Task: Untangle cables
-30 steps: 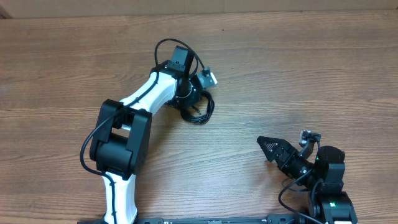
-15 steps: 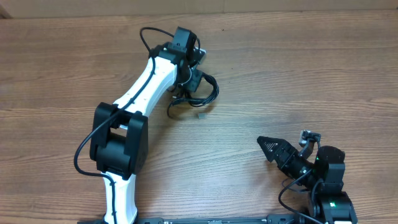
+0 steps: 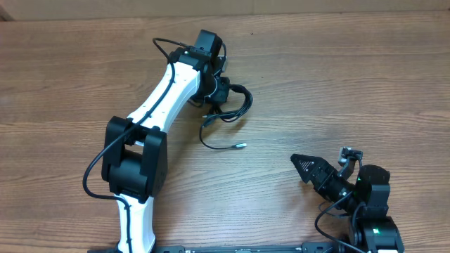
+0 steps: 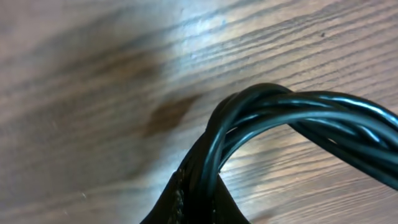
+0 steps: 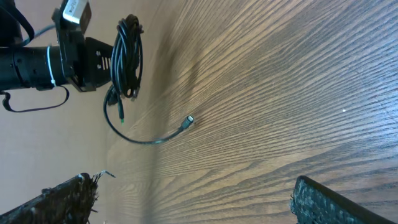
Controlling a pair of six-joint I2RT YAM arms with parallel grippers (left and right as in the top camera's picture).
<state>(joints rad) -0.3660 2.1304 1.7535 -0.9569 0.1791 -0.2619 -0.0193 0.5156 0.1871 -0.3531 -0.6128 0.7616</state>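
Note:
A bundle of thin black cables point(image 3: 232, 104) hangs from my left gripper point(image 3: 219, 91), which is shut on it above the far middle of the wooden table. One lead trails down to the table and ends in a small silver plug point(image 3: 241, 146). In the left wrist view the looped cables point(image 4: 292, 112) take up the lower right of the frame, pinched between my fingers point(image 4: 198, 202). In the right wrist view the bundle point(image 5: 129, 56) and the trailing lead with its plug point(image 5: 188, 121) show far off. My right gripper point(image 3: 304, 166) is open and empty at the near right, well away from the cables.
The wooden table point(image 3: 337, 84) spreads around both arms. The left arm's white links point(image 3: 158, 98) reach from the near left base towards the far middle. The right arm's base point(image 3: 369, 211) sits at the near right edge.
My left gripper has lifted the cable bundle and moved it a little farther back. One lead has dropped free and now trails across the table with its plug lying to the right.

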